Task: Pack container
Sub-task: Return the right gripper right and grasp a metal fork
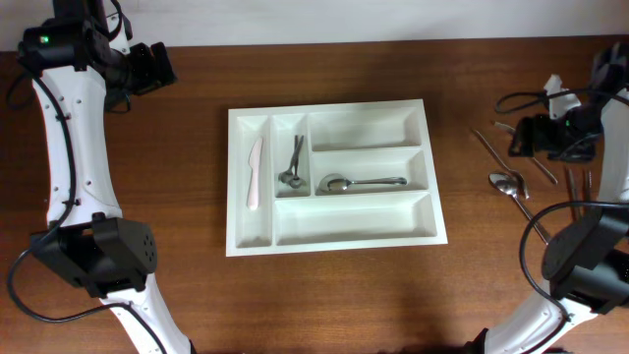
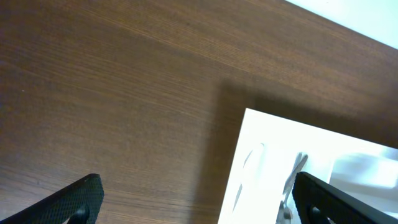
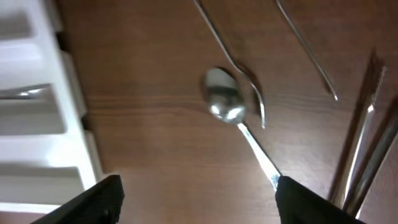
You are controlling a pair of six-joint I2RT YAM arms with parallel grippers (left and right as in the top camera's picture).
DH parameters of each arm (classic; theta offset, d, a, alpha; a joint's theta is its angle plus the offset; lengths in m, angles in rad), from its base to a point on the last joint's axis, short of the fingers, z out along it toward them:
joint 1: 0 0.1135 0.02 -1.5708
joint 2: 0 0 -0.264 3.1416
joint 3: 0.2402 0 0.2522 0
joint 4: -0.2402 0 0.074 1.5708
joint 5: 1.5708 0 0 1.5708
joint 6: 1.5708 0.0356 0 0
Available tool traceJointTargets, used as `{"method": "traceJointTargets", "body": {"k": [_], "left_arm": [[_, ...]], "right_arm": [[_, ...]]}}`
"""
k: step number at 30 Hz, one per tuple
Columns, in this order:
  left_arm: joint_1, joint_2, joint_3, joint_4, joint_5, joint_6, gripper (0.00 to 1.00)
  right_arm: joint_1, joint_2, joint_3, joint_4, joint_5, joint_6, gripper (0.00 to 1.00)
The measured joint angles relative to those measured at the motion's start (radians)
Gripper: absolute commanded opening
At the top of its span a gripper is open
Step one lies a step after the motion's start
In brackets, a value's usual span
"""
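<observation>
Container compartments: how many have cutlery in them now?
3 in the container: left narrow one, a white knife; the narrow one beside it, metal cutlery; middle wide one, a spoon. All five show fully.

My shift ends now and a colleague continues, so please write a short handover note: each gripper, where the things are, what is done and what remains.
Left gripper: open, empty, over the bare table at the container's left edge.
Right gripper: open, empty, above a loose spoon on the table, right of the container.
Done: white knife in the leftmost narrow compartment, what look like two small spoons in the next narrow one, packed spoon in the middle wide one.
Left: the loose spoon and the other metal pieces beside it. The top and bottom wide compartments are empty.
</observation>
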Motion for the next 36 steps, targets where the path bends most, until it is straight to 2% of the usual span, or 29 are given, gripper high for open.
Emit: {"method": "traceJointTargets", "body": {"k": [20,29,36], "left_arm": [[0.0,0.0,0.0,0.0,0.0,0.0,0.99],[0.0,0.0,0.0,0.0,0.0,0.0,0.99],[0.0,0.0,0.0,0.0,0.0,0.0,0.99]], "right_arm": [[0.017,0.002,-0.398,0.561,0.086,-0.151,0.76],[0.138,0.002,-0.404,0.67,0.119,-0.219,0.76],[0.128,0.044,-0.404,0.668,0.164,-0.23,0.7]]}}
